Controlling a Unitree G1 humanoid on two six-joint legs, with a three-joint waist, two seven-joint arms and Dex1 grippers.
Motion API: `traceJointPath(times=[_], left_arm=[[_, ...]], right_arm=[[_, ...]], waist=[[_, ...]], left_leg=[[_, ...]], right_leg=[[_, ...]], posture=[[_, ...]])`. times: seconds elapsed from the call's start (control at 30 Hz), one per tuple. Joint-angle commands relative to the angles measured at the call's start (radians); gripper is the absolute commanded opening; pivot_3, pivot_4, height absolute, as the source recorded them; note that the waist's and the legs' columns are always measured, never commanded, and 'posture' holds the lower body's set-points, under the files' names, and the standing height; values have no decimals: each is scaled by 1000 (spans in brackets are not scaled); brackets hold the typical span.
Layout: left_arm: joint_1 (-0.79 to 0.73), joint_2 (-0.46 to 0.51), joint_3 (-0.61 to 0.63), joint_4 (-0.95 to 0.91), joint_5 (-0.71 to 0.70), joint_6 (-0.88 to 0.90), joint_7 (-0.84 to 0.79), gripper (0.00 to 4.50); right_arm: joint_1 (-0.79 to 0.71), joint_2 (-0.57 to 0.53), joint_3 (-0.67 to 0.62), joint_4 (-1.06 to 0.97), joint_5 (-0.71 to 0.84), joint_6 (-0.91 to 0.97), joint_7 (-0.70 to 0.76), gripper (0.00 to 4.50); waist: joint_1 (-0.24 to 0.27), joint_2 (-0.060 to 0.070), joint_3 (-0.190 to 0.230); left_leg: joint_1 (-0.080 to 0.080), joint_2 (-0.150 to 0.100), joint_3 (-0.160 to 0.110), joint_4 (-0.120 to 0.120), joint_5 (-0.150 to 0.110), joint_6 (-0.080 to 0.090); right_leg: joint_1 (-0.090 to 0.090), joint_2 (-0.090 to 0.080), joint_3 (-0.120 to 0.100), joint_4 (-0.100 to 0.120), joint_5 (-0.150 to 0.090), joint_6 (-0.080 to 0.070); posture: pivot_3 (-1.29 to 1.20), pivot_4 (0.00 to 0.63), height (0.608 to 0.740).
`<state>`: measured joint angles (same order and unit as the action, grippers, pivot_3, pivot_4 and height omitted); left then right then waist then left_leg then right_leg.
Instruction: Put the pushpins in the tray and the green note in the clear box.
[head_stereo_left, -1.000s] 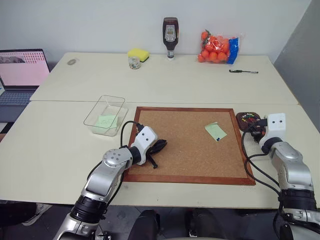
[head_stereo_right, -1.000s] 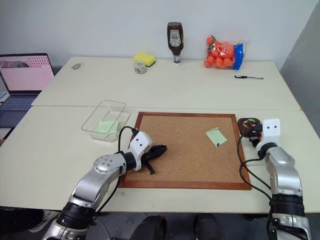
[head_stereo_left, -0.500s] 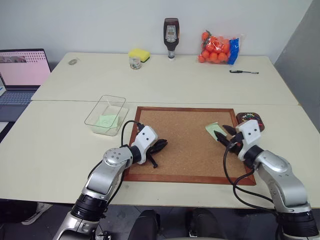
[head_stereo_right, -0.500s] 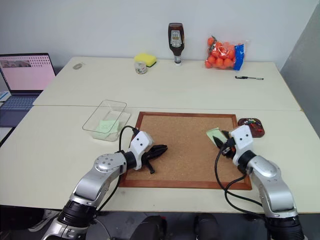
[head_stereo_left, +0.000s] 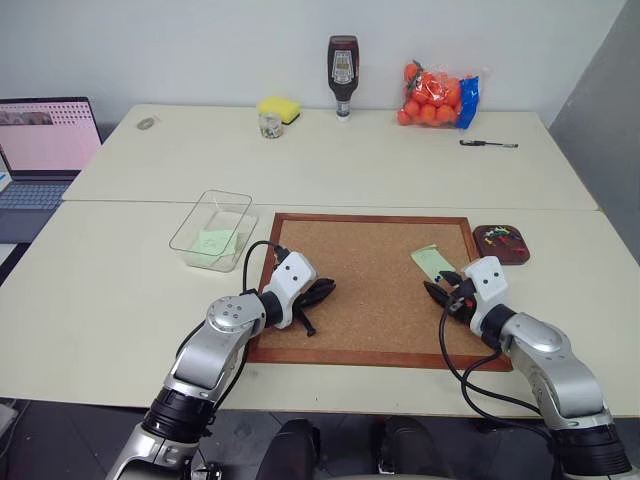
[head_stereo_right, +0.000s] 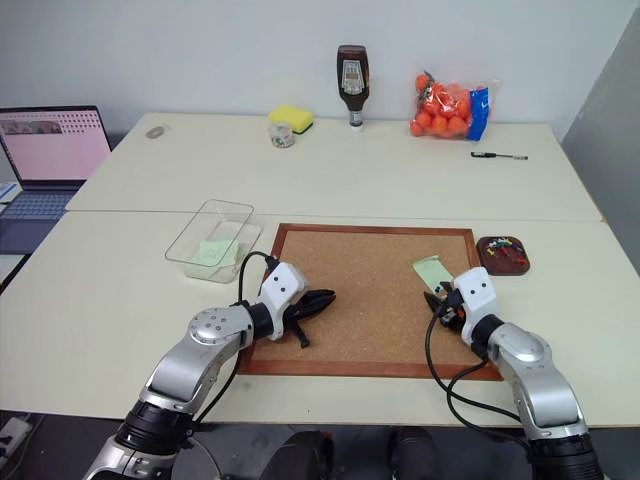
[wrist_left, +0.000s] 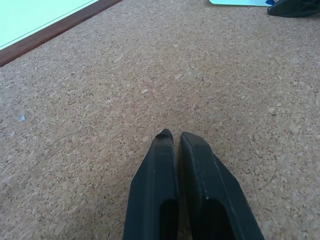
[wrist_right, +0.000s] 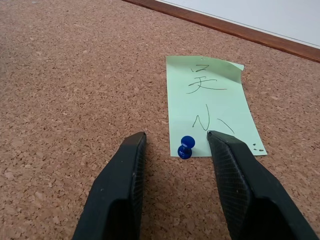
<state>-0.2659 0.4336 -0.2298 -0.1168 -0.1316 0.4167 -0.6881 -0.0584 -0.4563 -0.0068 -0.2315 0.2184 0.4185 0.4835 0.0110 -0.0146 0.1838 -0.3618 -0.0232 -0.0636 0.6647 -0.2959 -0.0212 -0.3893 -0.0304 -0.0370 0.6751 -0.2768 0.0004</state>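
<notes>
The green note (wrist_right: 212, 110) lies on the corkboard (head_stereo_left: 370, 300) near its right side, held by a blue pushpin (wrist_right: 186, 147) at the edge nearest me. My right gripper (wrist_right: 176, 137) is open just above the board, one finger on either side of that pushpin and not touching it. At the board's left edge my left gripper (head_stereo_left: 322, 292) rests shut and empty, its fingertips (wrist_left: 164, 136) low over the cork. The brown tray (head_stereo_left: 479, 240) sits right of the board with small coloured pins in it. The clear box (head_stereo_left: 190, 224) stands left of the board with a green note (head_stereo_left: 213, 241) inside.
A laptop (head_stereo_left: 45, 140) stands at the far left. Along the back of the table are a yellow sponge (head_stereo_left: 277, 107), a small jar (head_stereo_left: 268, 125), a sauce bottle (head_stereo_left: 341, 75), a bag of oranges (head_stereo_left: 435, 97) and a pen (head_stereo_left: 488, 144).
My right arm swung left from beside the tray onto the corkboard and now has its fingers on either side of the blue pushpin. The left arm has not moved.
</notes>
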Motion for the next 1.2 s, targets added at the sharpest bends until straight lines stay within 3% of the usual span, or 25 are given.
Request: traceJointPath(times=[0.03,0.4,0.83,1.0,1.2], left_arm=[[20,-1,-30,16,20,17,-3,298],[24,-2,-29,13,19,19,-2,298],[32,3,-31,1,19,26,-5,298],[34,1,-33,0,18,29,-4,298],[-8,-43,20,4,-8,103,54,298]], right_arm=[[-2,-2,-28,-8,6,-19,5,2063],[1,-1,-64,9,18,-31,1,50],[-21,92,-168,-61,133,-79,-28,50],[-34,85,-173,-73,140,-71,-32,50],[-57,21,-94,-132,97,-73,26,50]], waist=[[0,0,0],[0,0,0],[-4,0,0],[-4,0,0],[-1,0,0]], left_leg=[[0,0,0,0,0,0],[0,0,0,0,0,0],[-1,0,0,0,0,0],[0,0,0,-1,0,0],[0,0,0,0,0,0]], right_leg=[[0,0,0,0,0,0],[0,0,0,0,0,0],[0,0,0,-1,0,0],[0,0,0,-1,0,0],[0,0,0,-1,0,0]], posture=[[0,150,740],[0,150,740],[0,150,740],[0,150,740],[0,150,740]])
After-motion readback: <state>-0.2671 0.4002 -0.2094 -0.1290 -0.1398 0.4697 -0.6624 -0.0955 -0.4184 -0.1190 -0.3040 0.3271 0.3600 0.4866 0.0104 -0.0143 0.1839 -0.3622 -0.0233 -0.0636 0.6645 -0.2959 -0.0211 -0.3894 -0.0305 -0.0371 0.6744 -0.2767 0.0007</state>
